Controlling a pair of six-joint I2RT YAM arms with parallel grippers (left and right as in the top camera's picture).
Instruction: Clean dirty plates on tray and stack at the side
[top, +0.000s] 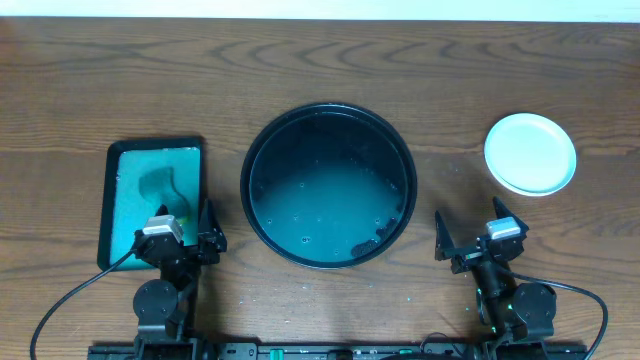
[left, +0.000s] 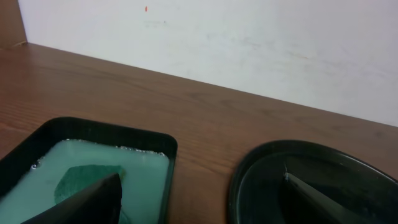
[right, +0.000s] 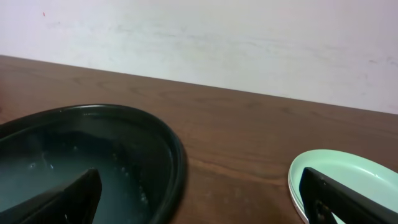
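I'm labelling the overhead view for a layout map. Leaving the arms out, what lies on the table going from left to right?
rectangular green tray -> round black tray -> plates

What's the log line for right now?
plates: stacked beside tray, none on it | left gripper: open, empty | right gripper: open, empty

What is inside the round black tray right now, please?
The tray holds no plates, only wet droplets and a dark smudge near its right front rim. Nothing covers its floor overhead; the plates sit stacked to its right.
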